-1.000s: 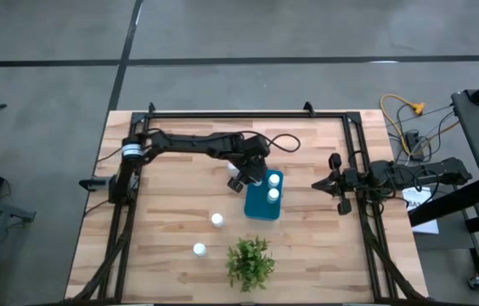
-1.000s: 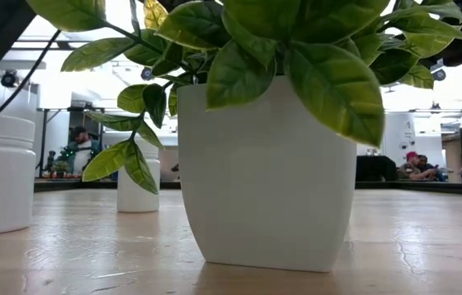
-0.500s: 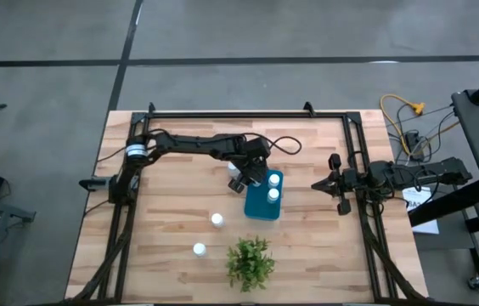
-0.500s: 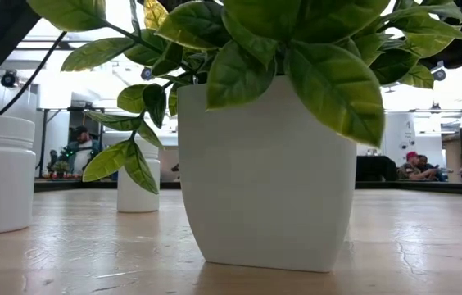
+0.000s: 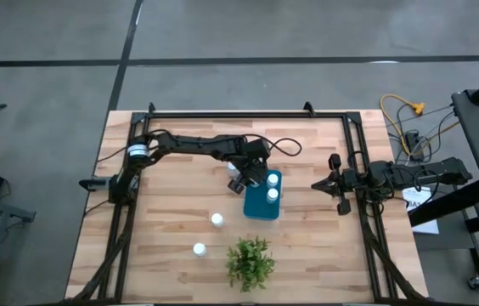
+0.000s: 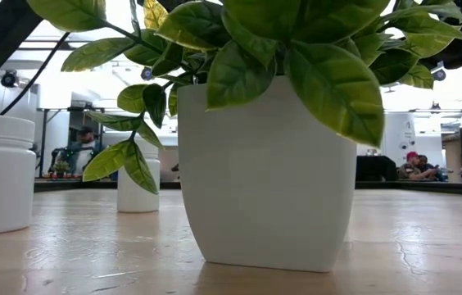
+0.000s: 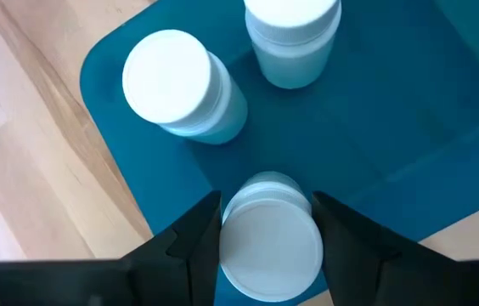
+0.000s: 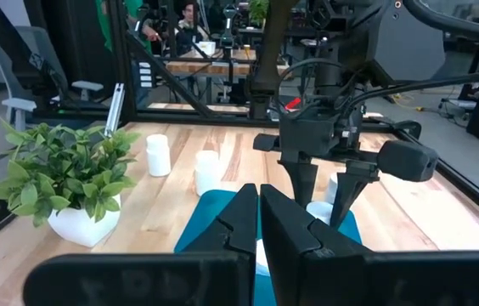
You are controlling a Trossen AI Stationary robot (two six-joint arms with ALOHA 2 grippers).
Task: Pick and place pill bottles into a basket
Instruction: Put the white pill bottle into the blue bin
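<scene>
My left gripper [image 7: 267, 223] clamps a smooth white round-capped bottle [image 7: 270, 246] over the glossy teal basket [image 7: 375, 127], where two more bottles [image 7: 180, 85] stand. My right gripper [image 8: 259, 212] rests shut and empty at the wooden table's [image 5: 171, 212] right edge; I can read no labels.

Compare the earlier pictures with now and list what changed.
Hardly anything changed. The left gripper still hangs over the basket with a pill bottle between its fingers, not released. The left arm's upper link shifted very slightly. Two bottles in the basket, two bottles on the table, the plant and the shut right gripper at the table's right edge stayed put.
</scene>
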